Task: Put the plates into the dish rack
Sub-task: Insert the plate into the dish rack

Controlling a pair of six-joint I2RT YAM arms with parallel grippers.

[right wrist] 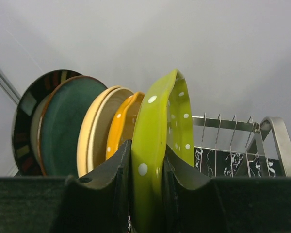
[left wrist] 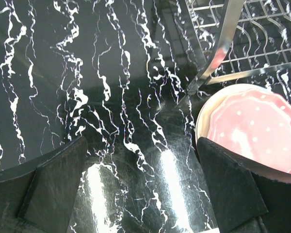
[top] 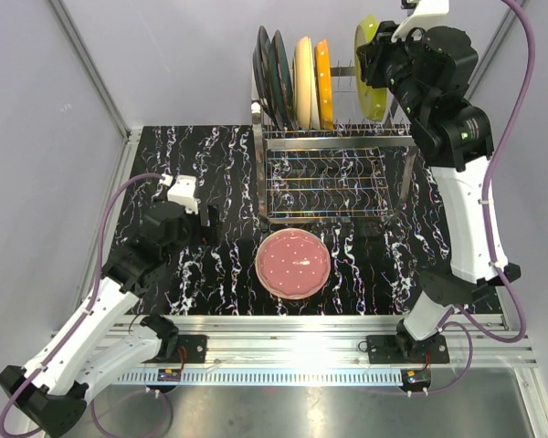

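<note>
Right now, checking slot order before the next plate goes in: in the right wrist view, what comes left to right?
black plate → teal plate → cream plate → orange plate → green dotted plate, pinched by the right gripper → rack's end loop

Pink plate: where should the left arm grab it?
The pink plate lies flat, face up, so likely pinch its left rim: bring the open left gripper in low from the left, one finger under the upturned lip, one on top.

Shiny chrome wire dish rack; glossy glazed green plate; glossy black marble-look tabletop
</note>
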